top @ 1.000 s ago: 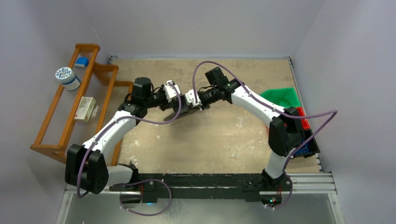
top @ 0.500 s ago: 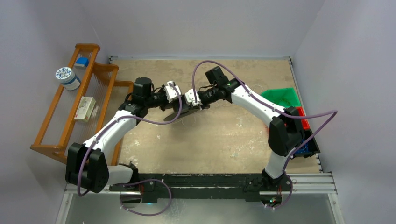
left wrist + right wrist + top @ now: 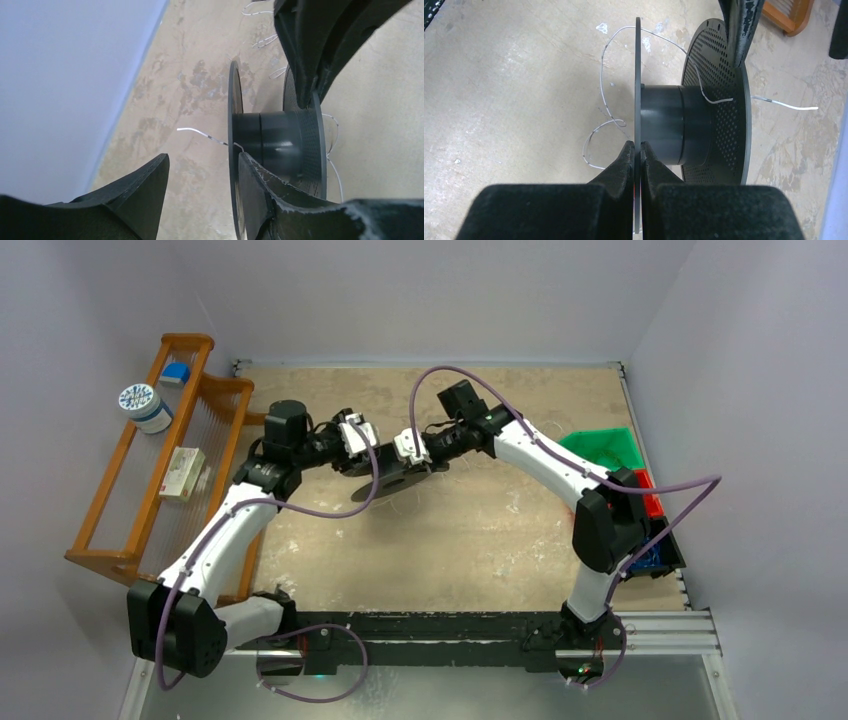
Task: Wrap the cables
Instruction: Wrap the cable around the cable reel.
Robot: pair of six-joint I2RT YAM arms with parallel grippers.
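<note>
A black spool (image 3: 388, 483) hangs between the two grippers above the table's middle. My right gripper (image 3: 636, 145) is shut on its thin perforated flange (image 3: 638, 75). The other flange (image 3: 719, 125) is on the far side of the hub. My left gripper (image 3: 202, 157) is open, with that flange's edge (image 3: 233, 100) standing between its fingers, close against the right finger (image 3: 260, 190). The cable (image 3: 604, 95), a thin whitish wire, curls in loose loops on the table beside the spool. One strand crosses the hub and its end (image 3: 197, 131) pokes out through the flange.
A wooden rack (image 3: 150, 490) stands along the left edge, holding a round tin (image 3: 141, 405), a small box (image 3: 181, 472) and a blue item (image 3: 177, 372). Green (image 3: 605, 448), red (image 3: 647, 495) and blue (image 3: 655, 558) bins sit at the right edge.
My left gripper shut, then opened, and its arm drew back a little to the left. The right gripper kept its hold on the spool, which barely moved.
</note>
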